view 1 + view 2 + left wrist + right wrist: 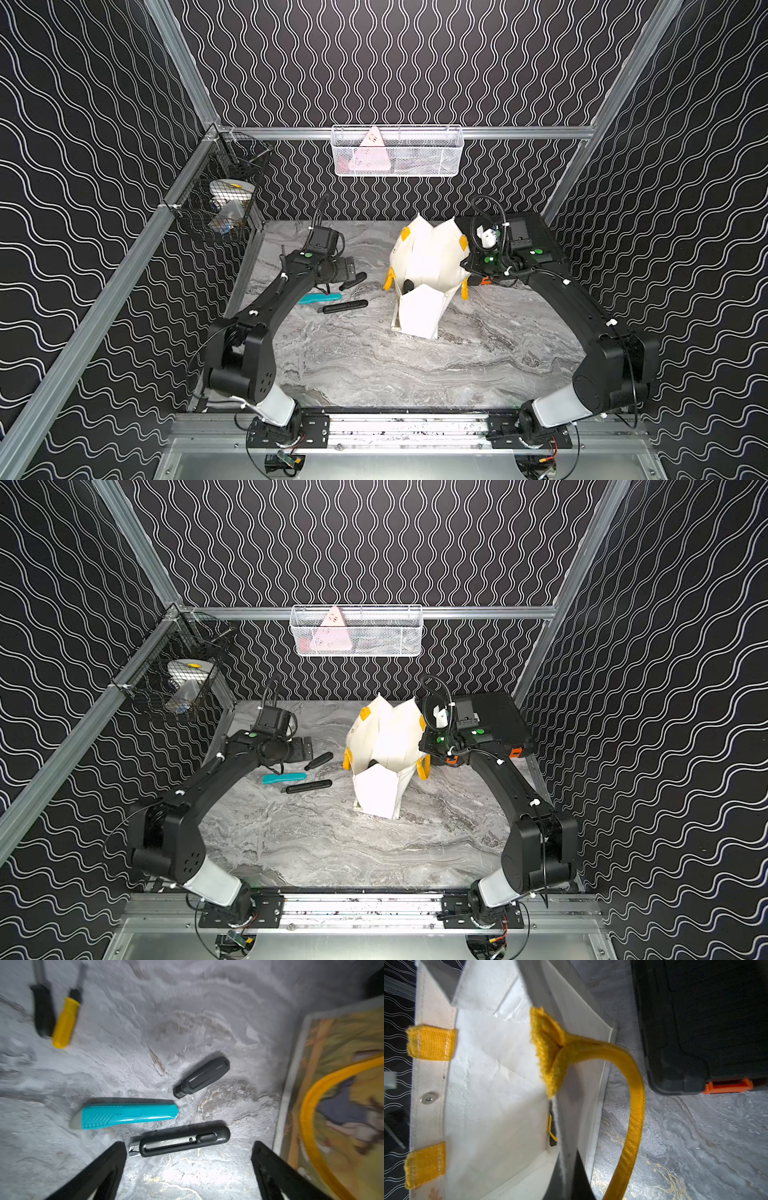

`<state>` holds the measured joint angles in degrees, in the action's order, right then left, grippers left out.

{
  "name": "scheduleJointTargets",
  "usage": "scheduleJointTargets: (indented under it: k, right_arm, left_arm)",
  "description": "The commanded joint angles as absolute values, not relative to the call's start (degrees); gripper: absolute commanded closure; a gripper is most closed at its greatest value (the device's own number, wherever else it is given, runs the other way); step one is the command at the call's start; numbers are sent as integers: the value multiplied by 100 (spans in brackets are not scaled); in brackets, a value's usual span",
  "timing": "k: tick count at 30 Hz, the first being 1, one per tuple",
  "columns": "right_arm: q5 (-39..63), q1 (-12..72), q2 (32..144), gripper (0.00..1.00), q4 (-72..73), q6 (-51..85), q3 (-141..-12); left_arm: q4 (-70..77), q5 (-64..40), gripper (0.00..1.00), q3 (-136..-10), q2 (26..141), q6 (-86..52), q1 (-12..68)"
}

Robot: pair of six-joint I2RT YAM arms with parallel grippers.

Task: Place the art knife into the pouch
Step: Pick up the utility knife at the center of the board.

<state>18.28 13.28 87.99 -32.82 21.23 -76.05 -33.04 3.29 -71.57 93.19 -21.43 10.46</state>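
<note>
On the gray marble table (374, 365) the black art knife (182, 1140) lies flat, nearest to the front. It is left of the pouch (428, 257) and does not touch it. The left gripper (189, 1145) hangs over the tools with its fingers wide apart and holds nothing; in the left wrist view the knife shows between them. Just behind the knife lies a teal knife (126, 1114), then a short black tool (203, 1076). The white pouch stands with its mouth open. The right gripper (566, 1180) is closed tightly on the pouch's rim, beside a yellow handle (633, 1105). Farther back sits a black case (695, 1022), and a white basket (397, 151) hangs on the back wall.
</note>
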Motion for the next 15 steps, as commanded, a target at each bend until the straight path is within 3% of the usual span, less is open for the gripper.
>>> scheduleJointTargets:
  k: [1, 15]
  right_arm:
    - [1863, 1355, 8818, 100, -3076, 2092, -7577]
    - [1846, 1372, 8868, 100, -3072, 2101, -7578]
  left_arm:
    - [-2912, 452, 2, -6891, 9579, -2190, 1028]
    - [-1995, 325, 2, -7426, 11014, -1971, 1168]
